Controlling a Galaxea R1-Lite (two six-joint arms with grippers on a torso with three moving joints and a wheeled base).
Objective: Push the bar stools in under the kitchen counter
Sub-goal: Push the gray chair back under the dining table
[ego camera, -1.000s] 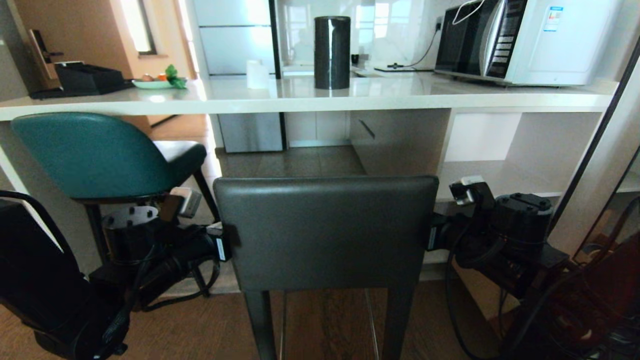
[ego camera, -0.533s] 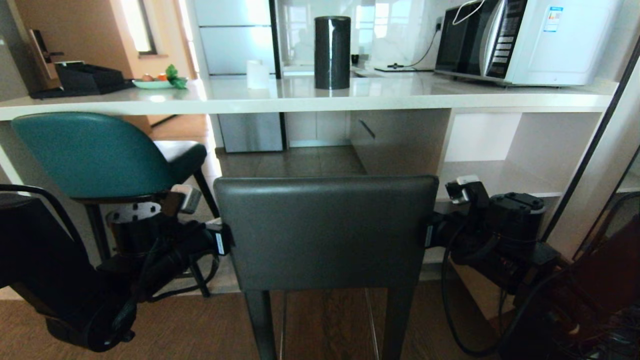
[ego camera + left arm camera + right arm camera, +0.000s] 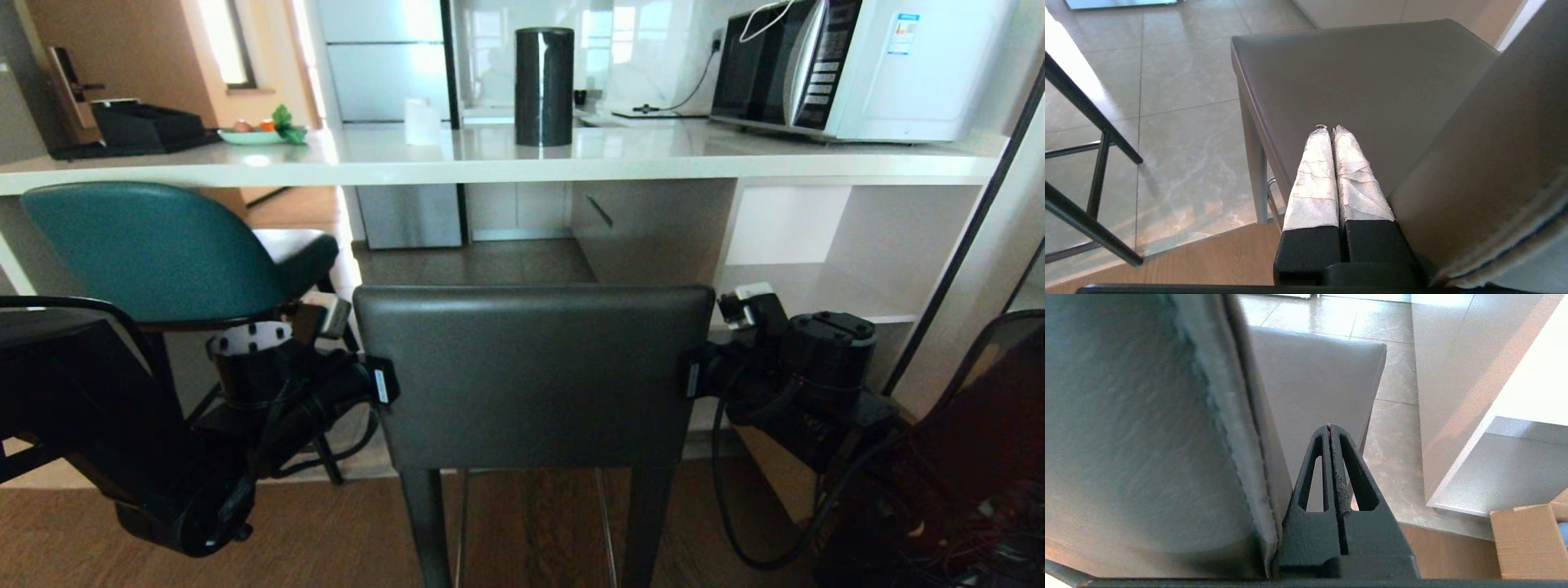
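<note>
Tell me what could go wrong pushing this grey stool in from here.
1. Both grippers, left and right, are shut and only flank the grey stool's backrest, so it could twist or slip free.
2. The left arm sits close to the teal stool's legs and may snag them.
3. The backrest may not clear the counter.

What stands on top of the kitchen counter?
On the kitchen counter: a black cylinder, a microwave, a black tray and a green plate. Its food is too small to identify.

home kitchen; microwave (image 3: 857, 65), fridge (image 3: 384, 73)
</note>
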